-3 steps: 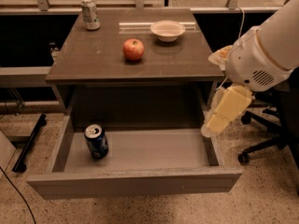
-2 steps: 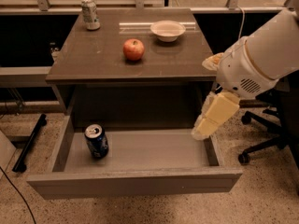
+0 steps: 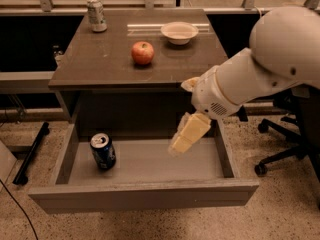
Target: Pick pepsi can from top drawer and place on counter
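The pepsi can (image 3: 103, 151) is dark blue with a silver top. It stands upright on the floor of the open top drawer (image 3: 145, 194), near the left wall. The counter (image 3: 100, 64) is a glossy brown-grey top above the drawer. My gripper (image 3: 186, 134) has pale yellow fingers and hangs over the right half of the drawer, pointing down and to the left. It is well to the right of the can and apart from it. It holds nothing.
On the counter stand a pale silver-green can (image 3: 96, 15) at the back left, a red apple (image 3: 143, 53) in the middle and a white bowl (image 3: 179, 32) at the back right. An office chair base (image 3: 280, 154) stands on the floor at the right.
My arm has swung left and down from beside the drawer's right wall to over the drawer's right half. The can has not moved.
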Available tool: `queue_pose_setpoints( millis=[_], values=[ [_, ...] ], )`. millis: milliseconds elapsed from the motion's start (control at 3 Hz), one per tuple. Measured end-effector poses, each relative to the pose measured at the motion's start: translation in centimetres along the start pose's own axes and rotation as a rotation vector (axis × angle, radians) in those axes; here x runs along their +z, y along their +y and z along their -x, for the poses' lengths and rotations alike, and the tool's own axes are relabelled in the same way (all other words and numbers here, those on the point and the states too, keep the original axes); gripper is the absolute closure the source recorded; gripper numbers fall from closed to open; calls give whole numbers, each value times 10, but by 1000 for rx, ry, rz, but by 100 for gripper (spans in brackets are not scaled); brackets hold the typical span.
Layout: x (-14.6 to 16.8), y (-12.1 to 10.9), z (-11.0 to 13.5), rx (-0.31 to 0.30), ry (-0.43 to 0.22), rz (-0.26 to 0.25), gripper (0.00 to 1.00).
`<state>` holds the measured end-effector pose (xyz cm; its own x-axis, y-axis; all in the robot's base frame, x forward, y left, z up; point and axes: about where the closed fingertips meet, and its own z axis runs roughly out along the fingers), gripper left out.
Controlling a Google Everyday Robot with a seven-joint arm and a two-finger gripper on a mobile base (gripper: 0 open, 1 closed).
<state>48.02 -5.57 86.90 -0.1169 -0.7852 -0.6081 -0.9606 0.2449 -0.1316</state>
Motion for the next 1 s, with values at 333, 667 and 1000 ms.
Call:
queue_pose_setpoints(
  millis=[333, 667, 1000],
  values=[
    [47, -5, 7, 17, -64, 37, 0],
    [47, -5, 7, 17, -65, 37, 0],
    [72, -7, 15, 49, -132, 22, 0]
  ],
)
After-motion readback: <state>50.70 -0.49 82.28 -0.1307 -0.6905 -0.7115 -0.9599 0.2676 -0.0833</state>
